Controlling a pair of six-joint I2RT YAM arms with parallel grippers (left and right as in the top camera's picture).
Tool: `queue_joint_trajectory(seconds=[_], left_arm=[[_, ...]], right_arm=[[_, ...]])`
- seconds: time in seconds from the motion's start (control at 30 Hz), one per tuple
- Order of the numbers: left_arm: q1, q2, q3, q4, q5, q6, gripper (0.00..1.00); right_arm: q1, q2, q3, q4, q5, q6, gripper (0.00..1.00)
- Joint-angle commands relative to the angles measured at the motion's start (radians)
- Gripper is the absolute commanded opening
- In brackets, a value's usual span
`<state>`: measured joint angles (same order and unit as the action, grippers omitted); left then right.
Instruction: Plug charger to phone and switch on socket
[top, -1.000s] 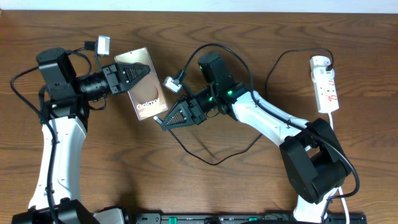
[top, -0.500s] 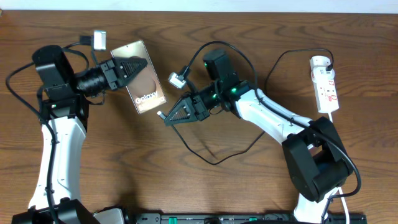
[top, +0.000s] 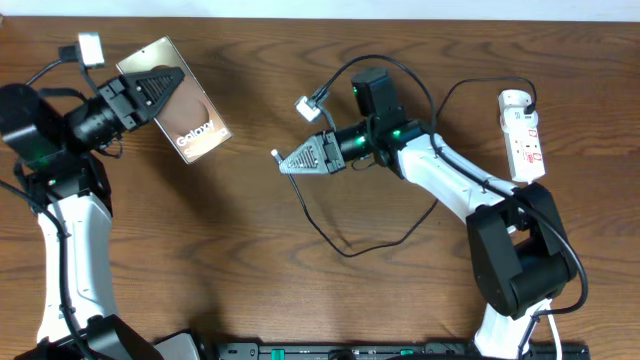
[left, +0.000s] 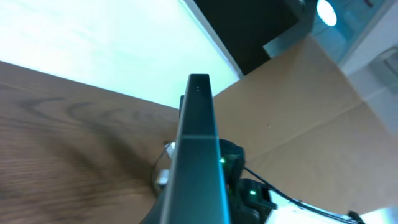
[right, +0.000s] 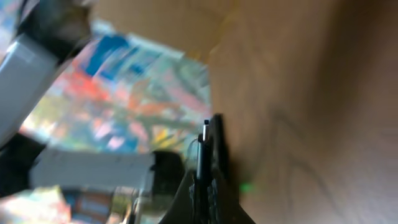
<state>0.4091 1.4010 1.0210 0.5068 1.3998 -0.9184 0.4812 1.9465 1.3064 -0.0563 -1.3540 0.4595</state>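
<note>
The bronze-brown phone (top: 190, 125) with white "Galaxy" lettering hangs tilted above the table at the back left, with my left gripper (top: 165, 85) shut on its upper part. In the left wrist view the phone (left: 199, 143) shows edge-on between the jaws. My right gripper (top: 287, 160) points left at mid-table, shut on the charger's small plug tip (top: 274, 154), a clear gap away from the phone. The thin black charger cable (top: 345, 252) loops down and back up to the white socket (top: 526, 140) at the far right. The right wrist view is blurred; the plug tip (right: 206, 146) stands out between the fingers (right: 186, 199).
The socket's white cord (top: 541, 195) runs down the right edge. The right arm's black base (top: 510, 265) sits at the lower right. A dark rail (top: 400, 351) lies along the table's front edge. Bare wood lies between the two grippers.
My left gripper has carried the phone up and to the left, away from the right gripper. The right gripper has shifted slightly right and back and turned level, still holding the plug tip.
</note>
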Motion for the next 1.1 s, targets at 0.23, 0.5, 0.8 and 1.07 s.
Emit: queue_joint_trajectory(seconds=[0.23, 0.5, 0.8, 1.07], left_arm=[[0.000, -0.039, 0.010, 0.072, 0.086, -0.142, 0.07], [0.000, -0.039, 0.010, 0.072, 0.091, -0.142, 0.07], [0.000, -0.039, 0.010, 0.071, 0.104, -0.142, 0.07], [0.000, -0.039, 0.010, 0.071, 0.112, -0.142, 0.07]], right_arm=[[-0.065, -0.016, 0.042, -0.478, 0.699, -0.070, 0.01], [-0.081, -0.016, 0.115, -0.872, 1.182, -0.089, 0.01], [-0.068, -0.014, 0.043, -1.008, 1.267, -0.046, 0.01], [-0.061, -0.014, -0.095, -0.943, 1.263, -0.026, 0.01]])
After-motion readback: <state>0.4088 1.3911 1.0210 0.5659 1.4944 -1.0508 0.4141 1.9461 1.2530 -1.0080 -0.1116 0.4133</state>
